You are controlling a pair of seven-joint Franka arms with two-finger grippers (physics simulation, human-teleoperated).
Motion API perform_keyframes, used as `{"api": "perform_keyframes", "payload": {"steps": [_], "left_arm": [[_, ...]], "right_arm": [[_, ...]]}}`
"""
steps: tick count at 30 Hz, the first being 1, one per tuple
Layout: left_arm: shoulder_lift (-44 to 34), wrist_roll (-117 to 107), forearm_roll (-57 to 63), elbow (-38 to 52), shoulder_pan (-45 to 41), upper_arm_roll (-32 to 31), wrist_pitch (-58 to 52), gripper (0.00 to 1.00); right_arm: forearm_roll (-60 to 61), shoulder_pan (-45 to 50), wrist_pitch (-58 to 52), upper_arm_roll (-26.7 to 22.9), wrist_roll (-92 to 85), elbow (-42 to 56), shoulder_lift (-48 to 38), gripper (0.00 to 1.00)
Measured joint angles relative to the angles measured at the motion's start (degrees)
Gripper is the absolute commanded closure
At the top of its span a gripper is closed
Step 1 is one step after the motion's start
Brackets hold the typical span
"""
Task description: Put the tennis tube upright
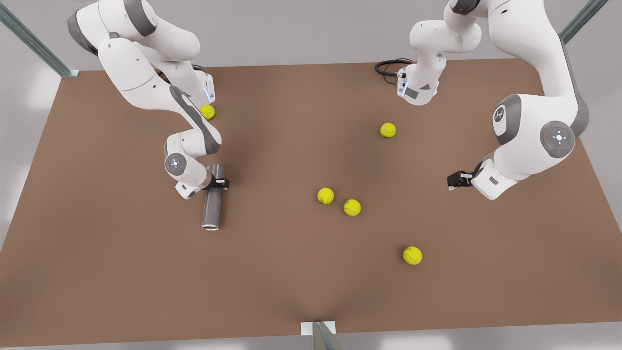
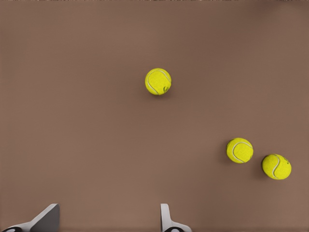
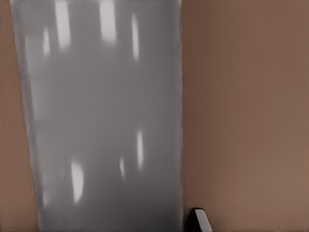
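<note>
The tube [image 1: 212, 201] is seen lying on its side on the brown table [image 1: 97, 272], in the half toward the front view's left, roughly midway between the far and near edges, its lighter rim pointing toward the near edge. In the right wrist view the tube [image 3: 104, 121] is seen up close as a grey shiny surface, so the arm at the front view's left is taken as the right one. The right gripper [image 1: 219, 183] is placed across the tube's far part, with a dark finger [image 3: 203, 220] just beside the tube's wall; whether the tube is clamped cannot be told. The left gripper [image 1: 454, 180] is held above the table toward the edge at the front view's right, well apart from the tube, and its fingers [image 2: 169, 220] are seen spread apart with nothing between them. Five balls are scattered on the table: one [image 1: 207, 112] near the right arm's base, one [image 1: 388, 130] toward the far edge, two [image 1: 325, 195] close together near the middle, and one [image 1: 412, 255] closer to the near edge.
</note>
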Motion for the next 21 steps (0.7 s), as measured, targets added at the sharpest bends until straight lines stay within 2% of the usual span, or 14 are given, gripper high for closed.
{"api": "perform_keyframes", "payload": {"steps": [21], "left_arm": [[0.03,0.0,0.09,0.0,-0.01,0.0,0.0,0.01]], "right_arm": [[1.12,-0.05,0.06,0.11,-1.06,0.0,0.01,0.22]]}}
